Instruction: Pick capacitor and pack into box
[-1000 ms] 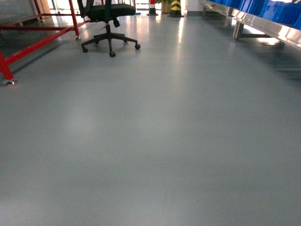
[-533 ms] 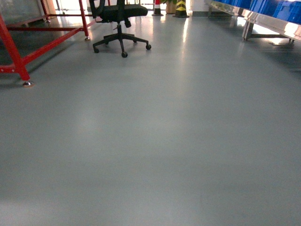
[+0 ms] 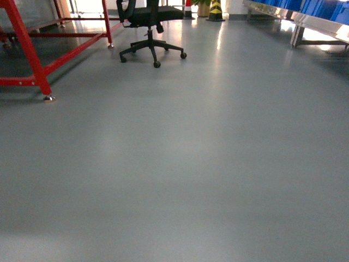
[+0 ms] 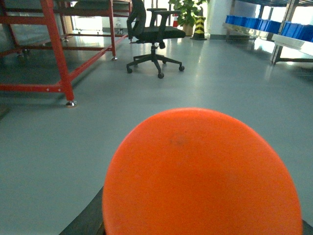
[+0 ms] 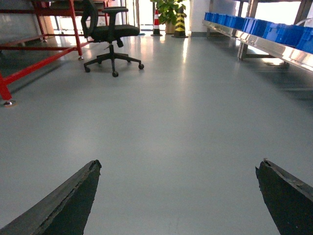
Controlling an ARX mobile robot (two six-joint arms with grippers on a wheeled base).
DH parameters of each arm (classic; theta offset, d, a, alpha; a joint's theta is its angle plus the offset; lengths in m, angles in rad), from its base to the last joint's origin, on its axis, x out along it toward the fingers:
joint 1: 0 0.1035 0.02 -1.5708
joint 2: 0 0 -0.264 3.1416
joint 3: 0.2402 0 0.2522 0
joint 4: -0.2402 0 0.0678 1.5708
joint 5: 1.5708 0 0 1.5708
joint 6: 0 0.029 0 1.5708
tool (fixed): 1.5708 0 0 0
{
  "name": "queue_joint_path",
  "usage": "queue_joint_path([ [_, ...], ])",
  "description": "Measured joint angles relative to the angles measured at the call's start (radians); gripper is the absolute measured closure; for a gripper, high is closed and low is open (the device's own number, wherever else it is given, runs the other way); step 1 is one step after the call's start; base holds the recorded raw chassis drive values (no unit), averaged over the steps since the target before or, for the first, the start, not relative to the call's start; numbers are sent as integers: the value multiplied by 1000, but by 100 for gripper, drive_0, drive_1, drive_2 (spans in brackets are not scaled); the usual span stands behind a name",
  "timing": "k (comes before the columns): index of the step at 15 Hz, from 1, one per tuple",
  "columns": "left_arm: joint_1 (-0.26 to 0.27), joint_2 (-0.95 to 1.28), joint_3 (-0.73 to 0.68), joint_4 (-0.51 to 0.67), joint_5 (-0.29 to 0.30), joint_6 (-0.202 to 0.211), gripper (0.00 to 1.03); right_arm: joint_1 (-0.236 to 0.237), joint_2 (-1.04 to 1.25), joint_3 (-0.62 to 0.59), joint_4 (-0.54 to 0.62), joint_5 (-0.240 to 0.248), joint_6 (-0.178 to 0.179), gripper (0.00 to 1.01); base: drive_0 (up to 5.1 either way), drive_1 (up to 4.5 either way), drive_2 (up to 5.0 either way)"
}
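A big round orange thing, which I take for the capacitor (image 4: 203, 174), fills the lower half of the left wrist view. It sits between the dark fingers (image 4: 90, 218) of my left gripper, which look shut on it, and it hides the fingertips. In the right wrist view my right gripper (image 5: 180, 164) is open, its two dark fingers far apart over bare grey floor with nothing between them. The box is out of view. Neither gripper shows in the head view.
A black office chair (image 3: 151, 24) stands ahead on the grey floor (image 3: 207, 164). A red metal frame (image 3: 32, 54) is at the left. Blue bins (image 5: 274, 32) on a steel rack line the right side. A striped bollard (image 5: 180, 19) and a plant stand far back.
In the head view the chair and the red frame have slid to the right and slightly nearer, so the view has swung to the left.
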Motion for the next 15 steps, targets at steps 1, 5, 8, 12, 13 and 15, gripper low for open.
queue_joint_path([
  [1,0,0,0,1,0,0,59,0,0,0,4,0,0,3,-496,250,250],
  [5,0,0,0,1,0,0,59,0,0,0,2,0,0,3,-501,245,245],
  [8,0,0,0,1,0,0,59,0,0,0,-2,0,0,3,-500,246,246],
  [12,0,0,0,-3,-1,0,59,0,0,0,1,0,0,3,-513,232,232],
  [13,0,0,0,3,0,0,59,0,0,0,2,0,0,3,-516,230,230],
  [15,0,0,0,-2,0,0,59,0,0,0,0,0,0,3,-511,234,234],
])
